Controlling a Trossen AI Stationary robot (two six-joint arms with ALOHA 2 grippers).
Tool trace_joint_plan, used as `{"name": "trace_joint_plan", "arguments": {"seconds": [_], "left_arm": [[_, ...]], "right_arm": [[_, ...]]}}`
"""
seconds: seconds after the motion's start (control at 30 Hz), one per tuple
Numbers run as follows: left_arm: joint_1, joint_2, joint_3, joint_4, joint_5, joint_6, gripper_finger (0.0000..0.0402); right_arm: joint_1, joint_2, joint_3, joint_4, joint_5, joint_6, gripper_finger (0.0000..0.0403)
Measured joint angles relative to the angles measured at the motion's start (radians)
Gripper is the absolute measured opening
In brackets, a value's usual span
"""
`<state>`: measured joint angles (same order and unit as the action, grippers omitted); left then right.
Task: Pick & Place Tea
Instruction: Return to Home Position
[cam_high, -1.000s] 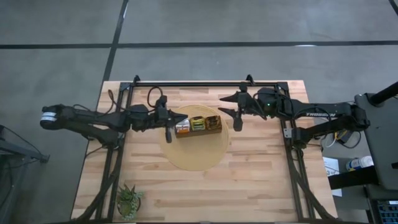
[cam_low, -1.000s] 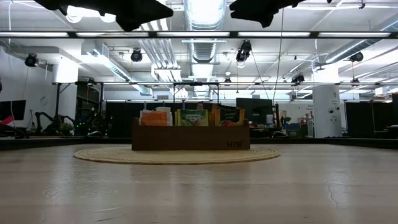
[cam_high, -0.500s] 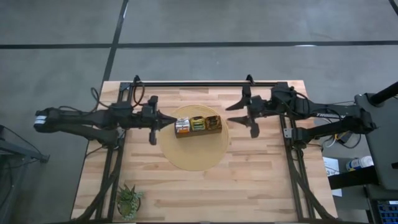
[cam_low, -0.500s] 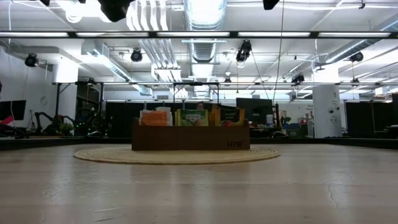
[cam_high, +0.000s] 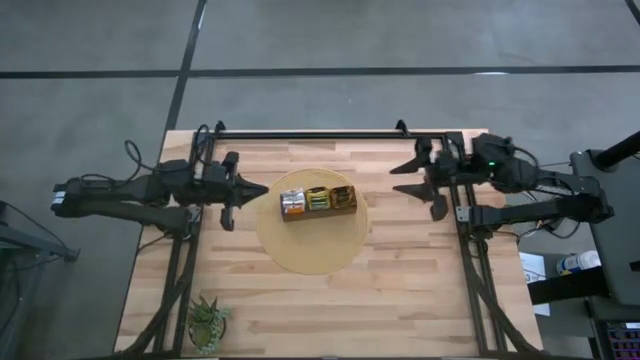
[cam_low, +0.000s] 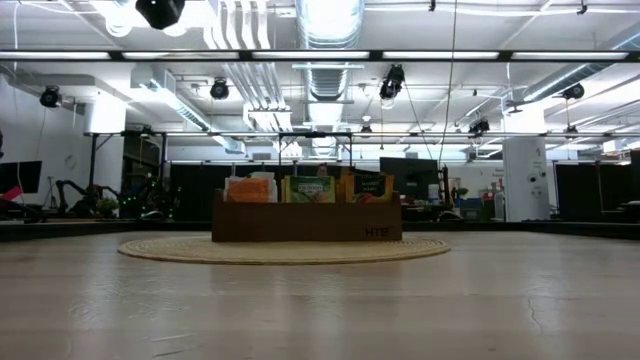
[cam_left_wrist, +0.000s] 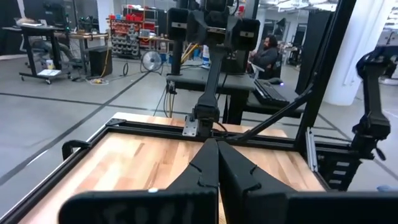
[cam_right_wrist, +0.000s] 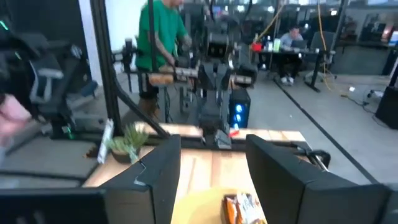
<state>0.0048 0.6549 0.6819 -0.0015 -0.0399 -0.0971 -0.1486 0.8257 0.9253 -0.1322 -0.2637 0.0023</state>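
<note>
The tea sachets stand upright in a long dark-brown box (cam_high: 319, 201) (cam_low: 305, 222), which rests on a round woven mat (cam_high: 312, 245). There are orange ones (cam_low: 250, 188), yellow-green ones (cam_low: 312, 188) and dark ones (cam_low: 370, 185). My left gripper (cam_high: 262, 188) (cam_left_wrist: 217, 152) is shut and empty. It hangs level in the air to the left of the box, pointing at it. To the right of the mat my right gripper (cam_high: 396, 180) (cam_right_wrist: 214, 168) is open and empty, level too, facing the box. An orange sachet (cam_right_wrist: 242, 208) shows between its fingers, farther off.
A small green potted plant (cam_high: 207, 322) (cam_right_wrist: 124, 143) stands at the table's near left corner. Black frame rails (cam_high: 310, 134) run along the far edge and both sides. Bare wood lies in front of the mat. People show in the room beyond the table.
Both grippers have drawn back from the box and risen, tipping from a downward slant toward level. The left one went toward the table's left edge, the right one toward the right edge. In the low view the arms have mostly left the top of the picture. The box and sachets have stayed put.
</note>
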Motion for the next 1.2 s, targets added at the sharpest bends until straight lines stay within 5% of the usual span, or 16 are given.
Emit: {"name": "trace_joint_plan", "arguments": {"seconds": [0.3,0.53,0.8,1.03,1.2], "left_arm": [[0.0,-0.06,0.0,-0.033,0.051,-0.023,0.0],[0.0,-0.095,0.0,-0.036,0.114,-0.048,0.0],[0.0,-0.096,0.0,-0.036,0.114,-0.07,0.0],[0.0,-0.078,0.0,-0.037,0.114,-0.08,0.0],[0.0,-0.071,0.0,-0.039,0.114,-0.08,0.0]], "right_arm": [[0.0,-0.187,-0.013,-0.048,-0.135,0.054,0.018],[0.0,-0.316,-0.066,-0.063,-0.14,0.068,0.0173],[0.0,-0.385,-0.079,-0.009,-0.137,0.04,0.0178],[0.0,-0.4,-0.079,-0.021,-0.137,0.264,0.0173],[0.0,-0.44,-0.079,-0.037,-0.186,0.162,0.0176]]}}
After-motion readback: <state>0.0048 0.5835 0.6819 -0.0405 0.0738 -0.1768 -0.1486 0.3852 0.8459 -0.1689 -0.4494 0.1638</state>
